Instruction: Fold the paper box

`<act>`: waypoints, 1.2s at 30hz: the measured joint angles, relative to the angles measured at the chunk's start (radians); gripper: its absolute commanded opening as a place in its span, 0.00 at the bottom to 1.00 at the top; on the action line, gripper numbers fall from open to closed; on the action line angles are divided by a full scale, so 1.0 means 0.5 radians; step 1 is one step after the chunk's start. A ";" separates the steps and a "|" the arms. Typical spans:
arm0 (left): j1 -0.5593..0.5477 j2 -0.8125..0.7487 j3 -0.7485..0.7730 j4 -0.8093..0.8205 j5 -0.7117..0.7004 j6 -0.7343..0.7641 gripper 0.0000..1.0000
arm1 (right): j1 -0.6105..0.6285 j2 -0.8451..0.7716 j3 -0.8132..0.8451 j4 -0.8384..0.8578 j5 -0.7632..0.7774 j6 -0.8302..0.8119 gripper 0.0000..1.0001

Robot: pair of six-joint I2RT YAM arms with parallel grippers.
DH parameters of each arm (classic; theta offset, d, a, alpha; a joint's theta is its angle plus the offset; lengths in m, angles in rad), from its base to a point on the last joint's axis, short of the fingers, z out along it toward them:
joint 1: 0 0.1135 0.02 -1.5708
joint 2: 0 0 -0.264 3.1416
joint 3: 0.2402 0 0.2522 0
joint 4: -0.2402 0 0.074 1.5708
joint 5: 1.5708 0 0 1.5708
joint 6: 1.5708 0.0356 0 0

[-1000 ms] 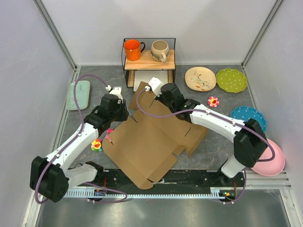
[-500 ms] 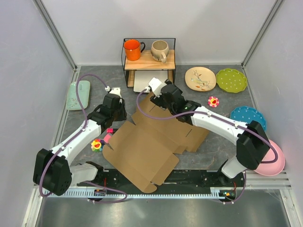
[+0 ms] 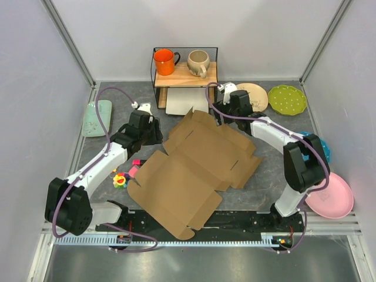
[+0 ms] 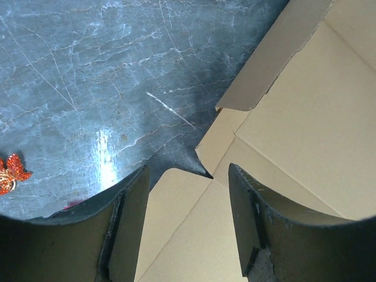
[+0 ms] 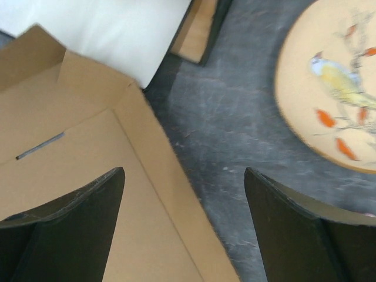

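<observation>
The grey marbled tabletop (image 3: 267, 176) carries the flat brown die-cut cardboard sheet (image 3: 191, 170), unfolded at its centre. The left gripper (image 3: 155, 132) hovers over the sheet's left edge, fingers apart. The right gripper (image 3: 220, 114), also spread and holding nothing, hangs above the far-right corner, beside the cream bird-painted plate (image 3: 254, 97).

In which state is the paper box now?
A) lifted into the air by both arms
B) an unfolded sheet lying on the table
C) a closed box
B: the paper box lies spread out on the table, its flaps not folded up.
</observation>
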 measured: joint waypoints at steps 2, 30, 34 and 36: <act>0.001 -0.002 0.001 -0.005 0.022 -0.012 0.63 | -0.001 0.095 0.014 -0.001 -0.094 0.026 0.91; 0.005 -0.178 -0.094 -0.018 0.211 -0.056 0.59 | 0.013 0.568 0.207 -0.016 -0.356 0.010 0.16; 0.004 -0.178 -0.100 -0.014 0.227 -0.057 0.58 | 0.027 0.546 0.199 -0.017 -0.393 -0.007 0.00; 0.004 -0.178 -0.108 -0.011 0.227 -0.058 0.57 | 0.044 0.511 0.174 -0.033 -0.372 -0.021 0.00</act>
